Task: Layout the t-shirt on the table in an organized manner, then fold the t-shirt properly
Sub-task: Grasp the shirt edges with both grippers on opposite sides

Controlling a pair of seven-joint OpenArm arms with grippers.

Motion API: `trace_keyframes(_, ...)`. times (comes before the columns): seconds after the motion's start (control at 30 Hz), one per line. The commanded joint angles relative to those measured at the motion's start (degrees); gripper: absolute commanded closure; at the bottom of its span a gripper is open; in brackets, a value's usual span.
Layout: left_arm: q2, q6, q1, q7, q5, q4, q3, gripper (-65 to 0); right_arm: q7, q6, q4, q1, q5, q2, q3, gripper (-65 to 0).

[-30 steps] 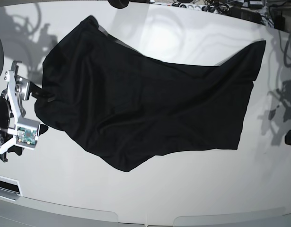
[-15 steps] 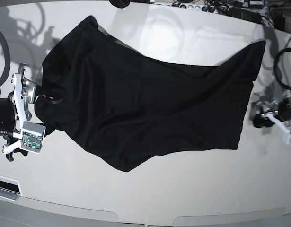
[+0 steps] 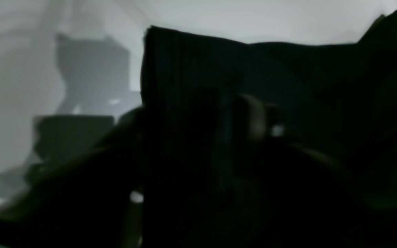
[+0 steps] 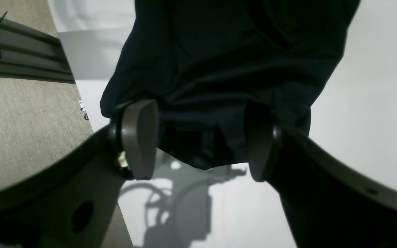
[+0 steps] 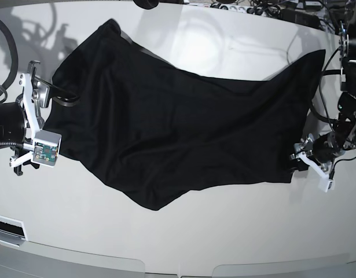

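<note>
Plain black short-sleeved cloth t-shirt (image 5: 183,121) lies spread across middle of large glossy white table (image 5: 183,231). Right gripper (image 5: 61,98) at its left edge in base view; left gripper (image 5: 294,160) at opposite, lower-right corner.

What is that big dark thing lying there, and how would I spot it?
Look at the glossy white table that fills the base view. Spread across its middle, between the two robot arms, lies the t-shirt. It is plain black, soft and rumpled, and the only cloth there.
</note>
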Motion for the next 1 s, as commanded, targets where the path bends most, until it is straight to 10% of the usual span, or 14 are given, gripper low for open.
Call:
trace_keyframes(0.0, -1.3, 0.5, -1.5, -1.0, -0.8, 0.8, -0.5, -17.3, 1.7, 0.2, 0.3, 0.8, -1.7, 0.2, 0.7, -40.7)
trace_keyframes(0.07, -1.4, 3.1, -1.5, -1.1, -0.7, 0.8, -0.5, -0.2, 4.2, -1.3, -0.3, 0.8, -7.0, -1.7, 0.7, -40.7)
trace_keyframes(0.47, -1.6, 7.2, -1.4, -1.5, 0.2, 0.8, -0.5, 0.0, 17.3, -17.4, -23.0, 0.8, -37.7, -20.2, 0.7, -39.7)
trace_keyframes(0.57, -1.6, 5.3, -1.7, -0.9, 1.6, 0.8, -0.5, 0.0, 17.1, -13.4, -28.2, 0.8, -35.8, -23.8, 0.7, -23.9)
trace_keyframes(0.7, -2.4, -7.3, -2.1, 0.0, 1.0, 1.6, -0.5, 0.0, 15.7, -2.1, -29.1, 0.3, -30.0, -25.5, 0.7, 0.0)
trace_keyframes(0.77, -2.9, -13.4, -2.1, 2.3, -1.5, 2.4, -0.5, 0.0, 14.3, 0.7, -29.1, 0.2, -27.1, -25.5, 0.7, 0.0)
trace_keyframes(0.97, -3.3, -13.4, -1.9, 16.2, -9.9, 6.5, -0.5, 0.0, 4.2, 1.8, -29.1, 0.2, -17.0, -25.5, 0.7, 0.0)
